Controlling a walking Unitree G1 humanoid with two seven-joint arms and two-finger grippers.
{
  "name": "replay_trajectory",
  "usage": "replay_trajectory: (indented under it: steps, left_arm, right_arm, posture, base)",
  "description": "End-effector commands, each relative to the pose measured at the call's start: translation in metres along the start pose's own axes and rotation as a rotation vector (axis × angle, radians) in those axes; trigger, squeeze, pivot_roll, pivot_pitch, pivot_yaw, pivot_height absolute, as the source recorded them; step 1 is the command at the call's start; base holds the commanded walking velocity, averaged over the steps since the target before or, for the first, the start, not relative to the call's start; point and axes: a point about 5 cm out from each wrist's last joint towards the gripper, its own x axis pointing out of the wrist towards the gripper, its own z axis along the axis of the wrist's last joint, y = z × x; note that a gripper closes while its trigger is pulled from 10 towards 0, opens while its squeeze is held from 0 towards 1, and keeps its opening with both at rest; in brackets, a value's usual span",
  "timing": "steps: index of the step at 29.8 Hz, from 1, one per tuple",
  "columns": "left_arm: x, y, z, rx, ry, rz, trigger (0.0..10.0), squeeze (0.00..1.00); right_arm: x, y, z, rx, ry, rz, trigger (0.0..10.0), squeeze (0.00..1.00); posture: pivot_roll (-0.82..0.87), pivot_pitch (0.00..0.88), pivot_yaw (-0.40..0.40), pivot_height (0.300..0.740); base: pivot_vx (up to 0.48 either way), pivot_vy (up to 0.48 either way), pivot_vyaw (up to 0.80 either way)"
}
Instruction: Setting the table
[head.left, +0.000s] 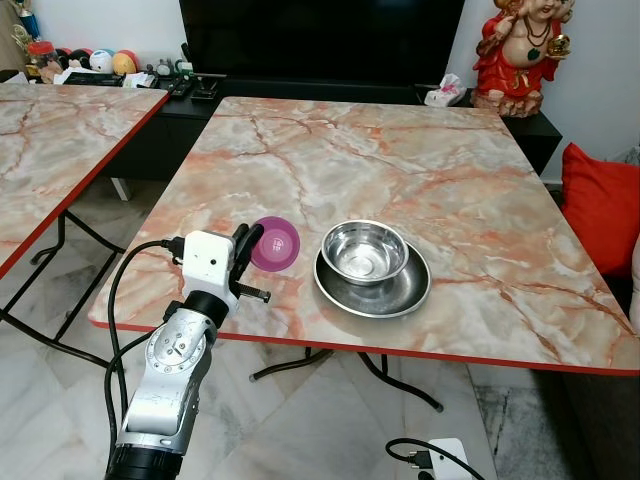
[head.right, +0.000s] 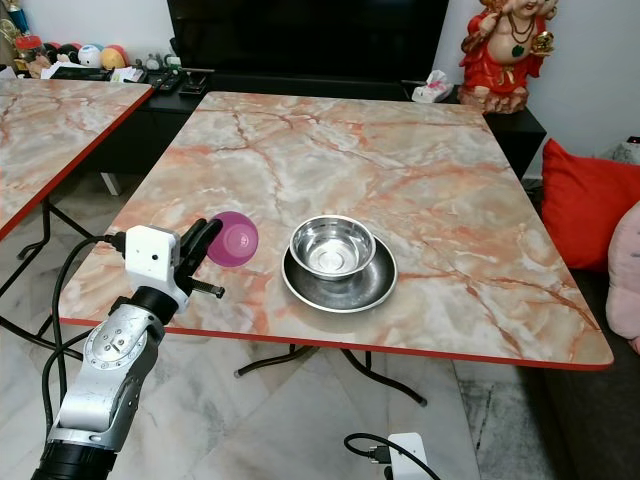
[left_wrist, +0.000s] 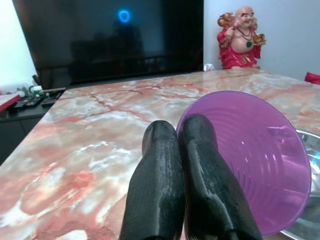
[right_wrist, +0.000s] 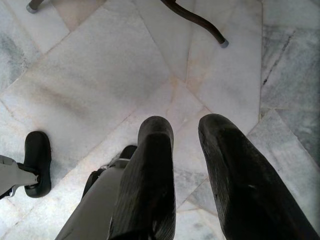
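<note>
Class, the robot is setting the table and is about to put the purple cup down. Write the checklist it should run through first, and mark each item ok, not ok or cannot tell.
1. Left pincer shut on the purple cup rim: ok.
2. Cup is over the table, not past the near edge: ok.
3. Bare tabletop beside the steel bowl for the cup: ok.
4. Cup upright for setting down: not ok, it is tilted on its side.
5. Bowl seated in the steel plate: ok.
6. Right pincer out of the way, pointing at the floor: ok.
</note>
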Motion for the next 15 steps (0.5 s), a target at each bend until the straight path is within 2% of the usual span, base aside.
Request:
replay_trajectory:
  steps: [1, 9, 15]
  left_arm:
    - [0.008, -0.004, 0.001, -0.001, -0.007, -0.023, 10.0, 0.0]
    - [0.017, -0.016, 0.0, -0.034, -0.017, -0.05, 10.0, 0.0]
    - [0.026, -0.034, -0.002, -0.061, -0.027, -0.108, 10.0, 0.0]
  right_arm:
    - [0.0, -0.002, 0.0, -0.006, 0.0, -0.007, 10.0, 0.0]
    - [0.0, -0.01, 0.002, 0.006, -0.009, -0.048, 10.0, 0.0]
    - [-0.001, -0.024, 0.001, 0.011, -0.01, -0.089, 10.0, 0.0]
  posture:
    - [0.06, 0.0, -0.017, 0.74]
    - [0.0, 0.0, -0.007, 0.74]
    - [-0.04, 0.0, 0.018, 0.74]
  base:
    - [0.0, 0.0, 0.0]
    - [0.0, 0.0, 0.0]
    - [0.0, 0.0, 0.0]
